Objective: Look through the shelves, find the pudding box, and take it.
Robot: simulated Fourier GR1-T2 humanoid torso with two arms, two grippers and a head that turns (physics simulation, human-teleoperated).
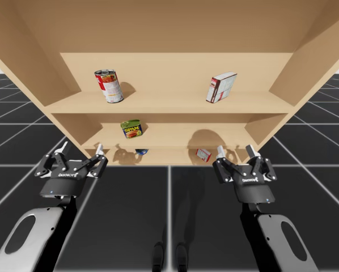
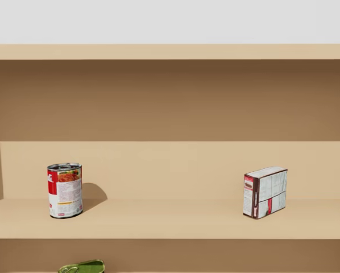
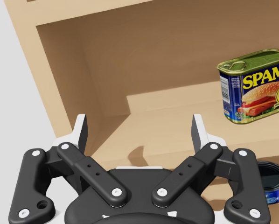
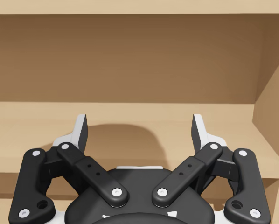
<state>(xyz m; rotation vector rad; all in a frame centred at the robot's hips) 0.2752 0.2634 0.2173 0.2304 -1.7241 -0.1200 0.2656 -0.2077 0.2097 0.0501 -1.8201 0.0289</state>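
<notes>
Wooden shelving (image 1: 158, 103) holds the white-and-brown pudding box (image 2: 265, 191) upright at the right of the upper shelf, well above the left gripper (image 3: 139, 128) and right gripper (image 4: 139, 128) — both spread open, empty — so a rising reach could tip it over or settle on the small red box (image 1: 203, 154) below.

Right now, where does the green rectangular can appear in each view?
High view: the green rectangular can stands on the middle shelf, left of centre.
Head view: the can's top, at the bottom edge, left.
Left wrist view: the can, ahead of my left gripper, off to one side.
Shared landmark: red round can, one shelf higher.
</notes>
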